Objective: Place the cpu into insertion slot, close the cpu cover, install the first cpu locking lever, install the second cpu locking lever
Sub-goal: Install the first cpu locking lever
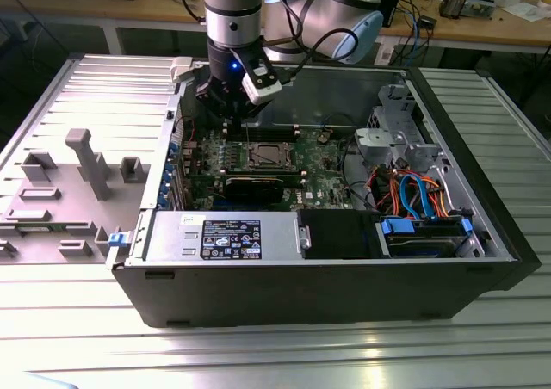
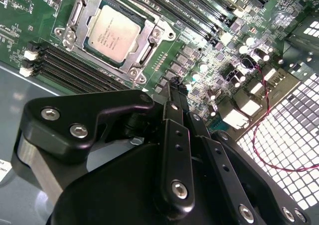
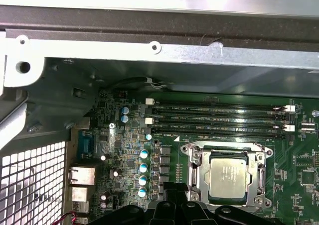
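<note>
You have the cpu [image 2: 113, 33] already seated in the insertion slot [image 2: 75, 16], its silvery top face showing through the window of the cpu cover [image 2: 144, 56], which lies flat down around it. In the first wrist view the same chip [image 3: 228, 179] sits inside the closed frame [image 3: 195, 172], just beside the 4 long black memory slots [image 3: 219, 120].

Your pincer [image 2: 174, 88] hangs above the green motherboard [image 2: 209, 60], off to one side of the socket and touching nothing. Its slim black fingers [image 2: 172, 98] appear pressed together at the tip, with nothing between them.

In the exterior view the pincer [image 1: 245, 131] reaches down into the open computer case [image 1: 327, 286], which lies on the ribbed metal bench [image 1: 258, 355], just behind the socket [image 1: 265, 157].
</note>
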Action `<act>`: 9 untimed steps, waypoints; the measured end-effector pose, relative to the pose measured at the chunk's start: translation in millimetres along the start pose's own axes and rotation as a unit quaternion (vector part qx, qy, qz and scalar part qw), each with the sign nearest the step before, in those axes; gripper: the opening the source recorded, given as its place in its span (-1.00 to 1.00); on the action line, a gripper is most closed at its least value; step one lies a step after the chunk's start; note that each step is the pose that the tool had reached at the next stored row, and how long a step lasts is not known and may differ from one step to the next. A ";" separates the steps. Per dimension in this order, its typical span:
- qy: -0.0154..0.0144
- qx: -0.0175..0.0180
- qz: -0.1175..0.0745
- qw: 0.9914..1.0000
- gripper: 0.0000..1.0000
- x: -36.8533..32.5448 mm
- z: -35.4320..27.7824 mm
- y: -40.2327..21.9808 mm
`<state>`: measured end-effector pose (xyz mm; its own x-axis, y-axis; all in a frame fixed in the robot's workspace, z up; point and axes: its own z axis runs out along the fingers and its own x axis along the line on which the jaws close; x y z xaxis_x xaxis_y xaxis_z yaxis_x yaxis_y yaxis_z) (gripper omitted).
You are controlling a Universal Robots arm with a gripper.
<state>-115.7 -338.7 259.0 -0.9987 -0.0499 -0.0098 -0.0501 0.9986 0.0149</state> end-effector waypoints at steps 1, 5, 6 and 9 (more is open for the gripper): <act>0.000 0.000 0.000 1.000 -0.79 0.0 0.0 0.0; 0.000 0.000 0.000 1.000 -0.79 0.0 0.0 0.0; 0.000 0.000 0.000 1.000 -0.79 0.1 0.0 0.0; 0.000 0.000 -0.003 1.000 -0.79 1.3 0.1 0.1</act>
<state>-117.0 -338.6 258.9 -0.9984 -0.0553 -0.0099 -0.0554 0.9983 0.0150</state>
